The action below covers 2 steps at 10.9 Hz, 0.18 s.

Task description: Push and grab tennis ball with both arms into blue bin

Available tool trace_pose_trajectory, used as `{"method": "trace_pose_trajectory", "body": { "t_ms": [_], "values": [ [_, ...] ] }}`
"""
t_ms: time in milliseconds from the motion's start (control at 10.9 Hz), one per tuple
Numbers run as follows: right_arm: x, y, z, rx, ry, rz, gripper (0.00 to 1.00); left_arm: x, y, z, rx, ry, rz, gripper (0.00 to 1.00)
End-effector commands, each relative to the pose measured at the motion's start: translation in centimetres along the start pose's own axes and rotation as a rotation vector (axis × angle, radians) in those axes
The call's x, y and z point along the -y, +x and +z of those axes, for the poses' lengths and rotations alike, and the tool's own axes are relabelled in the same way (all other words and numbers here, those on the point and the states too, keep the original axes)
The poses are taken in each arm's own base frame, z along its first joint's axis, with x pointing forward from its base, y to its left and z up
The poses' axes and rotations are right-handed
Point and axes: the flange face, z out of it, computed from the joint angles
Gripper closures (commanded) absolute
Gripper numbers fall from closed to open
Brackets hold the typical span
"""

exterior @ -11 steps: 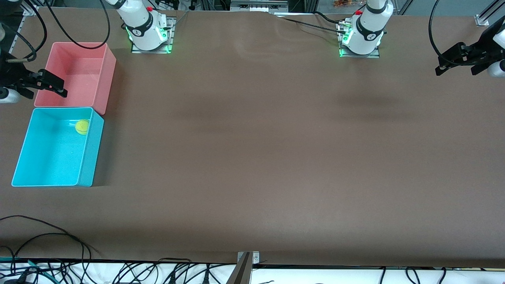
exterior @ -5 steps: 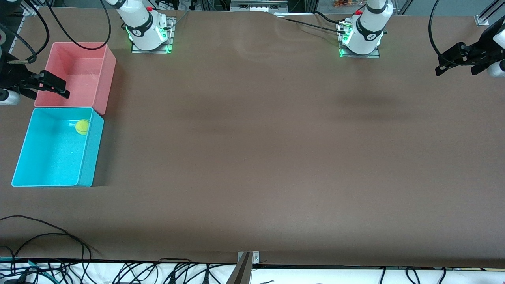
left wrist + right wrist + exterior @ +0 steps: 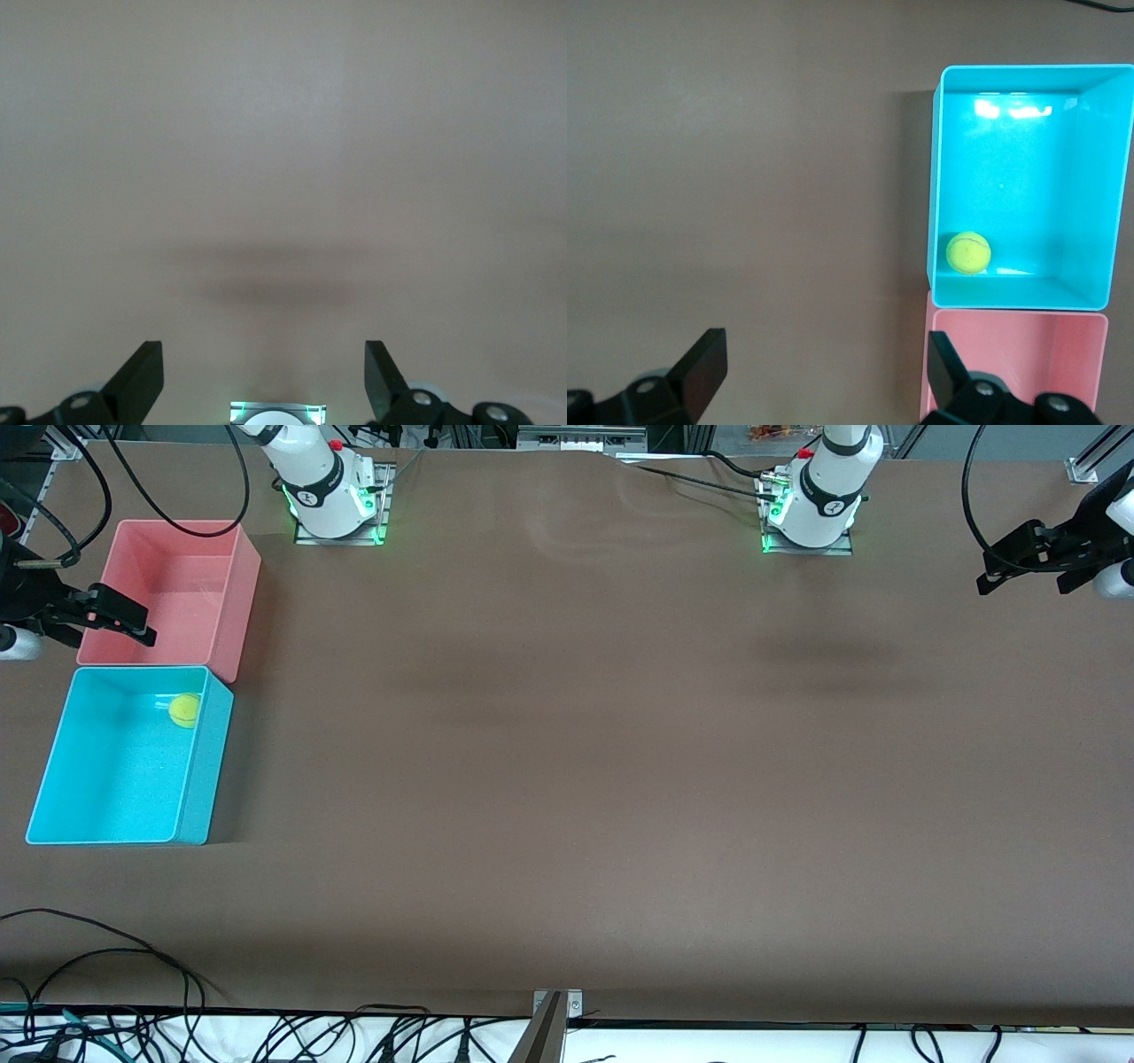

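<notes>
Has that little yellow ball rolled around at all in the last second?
No. The tennis ball lies in the same corner of the blue bin, by the wall next to the pink bin, as before.

Take 12 o'clock as pointing from the front camera toward the arms' bases. Two bins stand on the desk point(image 3: 576, 779) at the right arm's end. The farther bin point(image 3: 244, 593) sits at 12 o'clock of the nearer bin point(image 3: 205, 762), just beside it. The tennis ball point(image 3: 184, 709) lies in the nearer bin, in its 1 o'clock corner (close to the wall it shares a side with). The right end effector point(image 3: 133, 622) hangs over the farther bin's 9 o'clock edge. The left end effector point(image 3: 997, 571) hangs over the desk's other end, at 3 o'clock of the left arm's base point(image 3: 811, 518).
</notes>
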Motion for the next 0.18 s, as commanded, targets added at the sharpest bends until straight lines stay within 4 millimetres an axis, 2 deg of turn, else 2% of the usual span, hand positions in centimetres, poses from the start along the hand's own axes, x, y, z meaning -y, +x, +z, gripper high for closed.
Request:
{"method": "trace_pose_trajectory", "body": {
  "t_ms": [0,92],
  "values": [
    [-0.05,0.11,-0.87,0.001,0.002,0.016,0.00,-0.29,0.07,-0.60,0.003,-0.006,-0.009,0.00],
    [-0.06,0.17,-0.80,0.001,0.002,0.015,0.00,-0.29,0.03,-0.69,0.000,-0.006,-0.011,0.00]
  ]
}}
